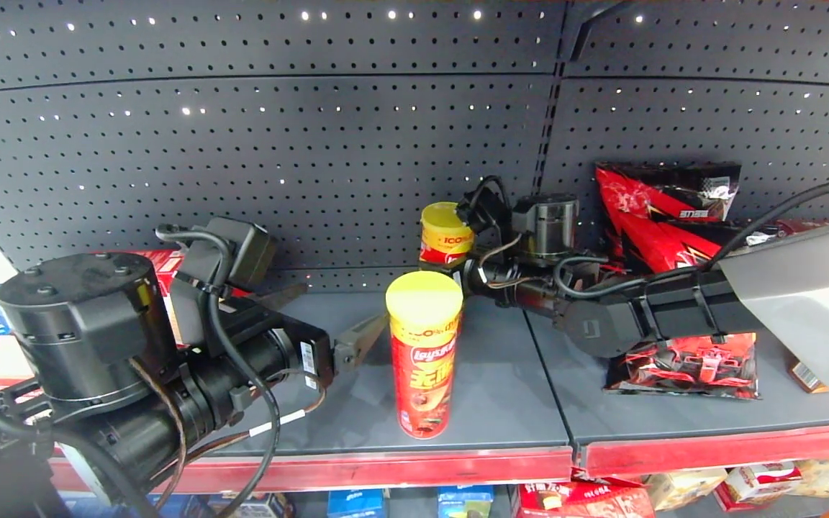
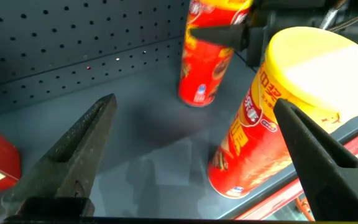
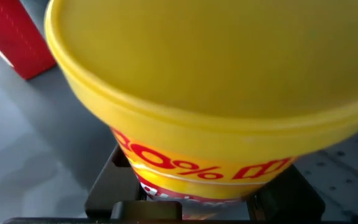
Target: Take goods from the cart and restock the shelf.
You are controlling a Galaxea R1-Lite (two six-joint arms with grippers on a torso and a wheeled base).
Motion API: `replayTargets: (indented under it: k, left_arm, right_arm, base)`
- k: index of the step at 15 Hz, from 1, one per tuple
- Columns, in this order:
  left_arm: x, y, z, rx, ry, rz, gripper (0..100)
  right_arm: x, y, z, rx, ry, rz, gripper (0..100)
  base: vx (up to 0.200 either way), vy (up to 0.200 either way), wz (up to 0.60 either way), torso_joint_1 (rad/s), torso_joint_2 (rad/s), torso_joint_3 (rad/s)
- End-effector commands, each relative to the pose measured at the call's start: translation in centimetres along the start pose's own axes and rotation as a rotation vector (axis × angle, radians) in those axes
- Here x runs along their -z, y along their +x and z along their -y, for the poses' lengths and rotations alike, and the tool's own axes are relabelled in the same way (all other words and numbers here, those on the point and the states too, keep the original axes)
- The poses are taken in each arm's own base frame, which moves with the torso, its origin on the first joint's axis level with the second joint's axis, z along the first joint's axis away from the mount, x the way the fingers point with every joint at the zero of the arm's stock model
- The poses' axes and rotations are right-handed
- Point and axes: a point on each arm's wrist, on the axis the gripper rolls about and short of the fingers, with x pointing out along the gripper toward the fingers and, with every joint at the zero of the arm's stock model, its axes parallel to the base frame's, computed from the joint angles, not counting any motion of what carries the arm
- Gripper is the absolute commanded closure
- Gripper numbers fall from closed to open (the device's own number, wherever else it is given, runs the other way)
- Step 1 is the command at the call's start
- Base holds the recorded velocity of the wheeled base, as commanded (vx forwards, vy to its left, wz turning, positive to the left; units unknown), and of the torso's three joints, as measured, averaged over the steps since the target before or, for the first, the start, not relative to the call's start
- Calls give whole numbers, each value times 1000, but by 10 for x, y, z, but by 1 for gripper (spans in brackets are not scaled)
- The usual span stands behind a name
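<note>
Two chip canisters stand on the grey shelf [image 1: 501,388]. The front canister [image 1: 423,352] is upright near the red lip, and the rear canister [image 1: 445,236] sits close to the pegboard [image 1: 314,180]. Right gripper [image 1: 466,267] is clamped on the rear canister's body below the yellow lid; cannot tell if its base is on the shelf or just off it. Left gripper [image 1: 346,306] is spread wide with nothing held, one finger just beside the front canister but apart from it. Judged light: a stiff tube with a glossy wrap, likely slick, tall and narrow so easily tipped, contents brittle, lid soft. Best hold is across mid-body with a moderate squeeze, never on the lid. Red snack bags [image 1: 663,216] lie behind the right arm
</note>
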Motion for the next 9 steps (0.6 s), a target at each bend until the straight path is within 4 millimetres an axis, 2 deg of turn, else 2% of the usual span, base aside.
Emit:
replayTargets:
  k: [1, 3, 9]
  left_arm:
    - [1, 0, 0, 0, 0, -2, 0]
    - [1, 0, 0, 0, 0, -4, 0]
    - [1, 0, 0, 0, 0, -4, 0]
  right_arm:
    - [-1, 2, -4, -8, 2, 1, 100]
    - [5, 7, -5, 3, 3, -11, 100]
    - [6, 11, -4, 8, 3, -7, 100]
  base:
    - [0, 0, 0, 0, 0, 0]
    - [0, 0, 0, 0, 0, 0]
    - [0, 0, 0, 0, 0, 0]
